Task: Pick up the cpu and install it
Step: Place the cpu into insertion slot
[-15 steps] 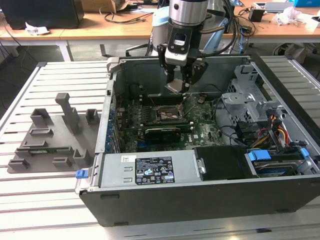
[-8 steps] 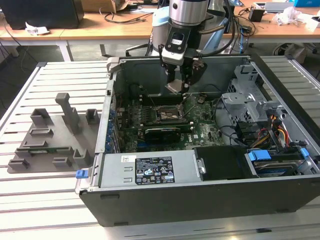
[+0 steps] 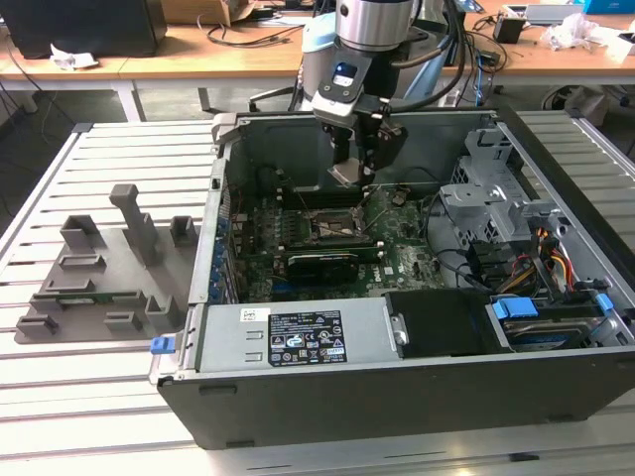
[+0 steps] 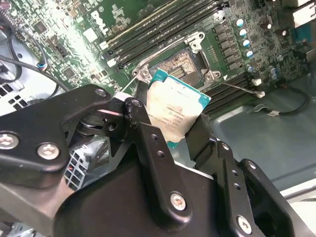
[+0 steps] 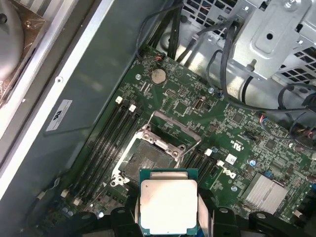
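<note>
Gripper [image 4: 174, 129] clamps one cpu [image 5: 169, 205] over the socket [image 5: 148, 155]

Two black fingers [image 4: 148, 143] pinch the single cpu by opposite edges. It is square, with a silvery-grey top and a thin teal rim. It hangs above the one open socket on the green board [image 5: 237, 148].

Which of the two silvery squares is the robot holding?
The smooth cpu with the teal rim, clamped in the gripper near the empty socket; the ribbed heatsink sits on the motherboard.
</note>
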`<state>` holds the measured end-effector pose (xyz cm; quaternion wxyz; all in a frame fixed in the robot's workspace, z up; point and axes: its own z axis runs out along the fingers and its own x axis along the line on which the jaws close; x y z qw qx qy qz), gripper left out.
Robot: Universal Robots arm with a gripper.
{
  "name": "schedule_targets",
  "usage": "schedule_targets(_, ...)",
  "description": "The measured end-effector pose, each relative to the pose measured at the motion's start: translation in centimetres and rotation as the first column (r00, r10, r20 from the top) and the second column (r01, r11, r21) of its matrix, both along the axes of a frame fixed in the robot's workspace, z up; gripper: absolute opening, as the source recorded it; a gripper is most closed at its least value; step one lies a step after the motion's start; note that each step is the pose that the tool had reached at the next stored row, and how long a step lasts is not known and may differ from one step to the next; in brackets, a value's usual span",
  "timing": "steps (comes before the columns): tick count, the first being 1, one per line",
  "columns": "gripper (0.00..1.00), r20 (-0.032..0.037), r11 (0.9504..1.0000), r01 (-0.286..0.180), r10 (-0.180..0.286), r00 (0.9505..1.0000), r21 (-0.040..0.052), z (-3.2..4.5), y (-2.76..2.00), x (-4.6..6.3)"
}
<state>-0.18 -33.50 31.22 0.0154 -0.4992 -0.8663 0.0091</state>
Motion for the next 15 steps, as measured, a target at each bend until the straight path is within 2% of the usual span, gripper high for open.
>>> schedule_targets(7, 0.55, 0.0005, 0.9963, 0.086, -0.086, 0.9963, -0.0120, 0.00, 0.00, 0.00)
schedule_targets(12, 0.55, 0.0010, 0.9910, 0.133, -0.133, 0.9911, -0.0170, 0.00, 0.00, 0.00)
schedule_targets(15, 0.55, 0.0015, 0.9853, 0.170, -0.170, 0.9855, -0.0201, -0.01, 0.00, 0.00)
